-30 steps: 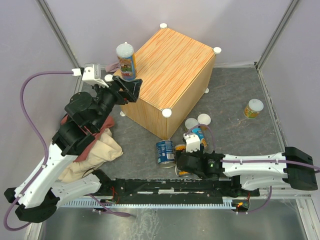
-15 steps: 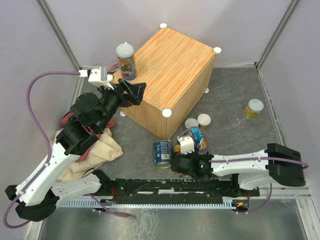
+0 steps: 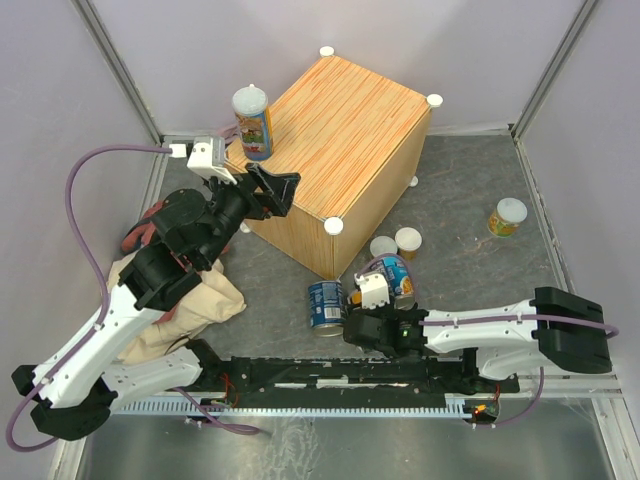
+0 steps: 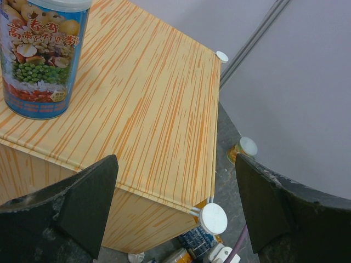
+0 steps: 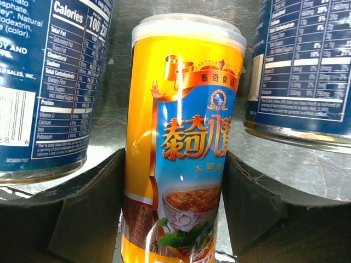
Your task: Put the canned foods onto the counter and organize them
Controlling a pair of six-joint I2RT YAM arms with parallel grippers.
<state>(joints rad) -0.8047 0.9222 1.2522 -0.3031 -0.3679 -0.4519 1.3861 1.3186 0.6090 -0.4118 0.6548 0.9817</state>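
Observation:
The counter (image 3: 345,140) is a wood-grain cube at the table's middle. One tall orange/blue can (image 3: 252,120) stands on its left corner; it also shows in the left wrist view (image 4: 44,57) on the counter top (image 4: 153,98). My left gripper (image 3: 272,190) is open and empty beside the counter's left edge (image 4: 175,203). My right gripper (image 3: 362,328) is shut on the other tall orange/blue can (image 5: 184,148), between two blue-labelled cans (image 3: 326,302) (image 3: 396,275). Two short pale-lidded cans (image 3: 383,247) (image 3: 408,240) stand by the counter's near corner, a third (image 3: 508,216) at the far right.
A beige cloth (image 3: 195,300) and a red cloth (image 3: 140,232) lie at the left under my left arm. Grey walls and metal posts close in the table's back and sides. A black rail (image 3: 330,375) runs along the near edge.
My right gripper has closed between the two blue cans, with the orange/blue can in its jaws. My left gripper has moved a little right along the counter's edge.

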